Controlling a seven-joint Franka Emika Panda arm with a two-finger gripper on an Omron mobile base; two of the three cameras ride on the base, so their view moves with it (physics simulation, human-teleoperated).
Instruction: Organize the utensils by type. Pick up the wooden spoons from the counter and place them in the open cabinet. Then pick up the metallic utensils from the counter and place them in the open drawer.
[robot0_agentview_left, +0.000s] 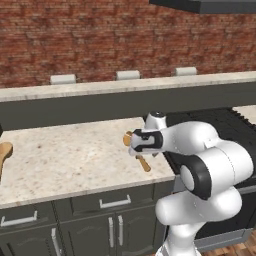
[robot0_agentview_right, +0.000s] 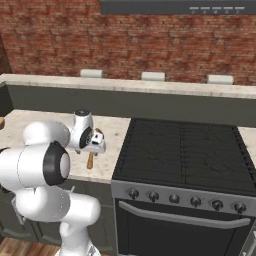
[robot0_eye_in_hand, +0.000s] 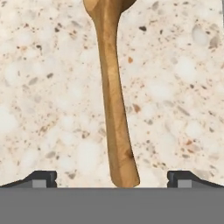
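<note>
We found the arm folded low over the counter (robot0_agentview_left: 75, 155), its gripper (robot0_eye_in_hand: 112, 178) pointing down, jaws wide and holding nothing. A wooden spoon (robot0_eye_in_hand: 113, 96) lay flat beneath it near the stove (robot0_agentview_right: 185, 150), handle centred between the fingertips (robot0_eye_in_hand: 41, 178), bowl pointing away.

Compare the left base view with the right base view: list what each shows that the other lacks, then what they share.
Left base view alone: a second wooden spoon at the counter's far left edge, and the cupboard fronts under the counter.

Right base view alone: the whole stove top with its knobs and oven handle.

Both: the counter, the raised ledge, the brick wall, and a wooden spoon lying on the counter under the hand.
</note>
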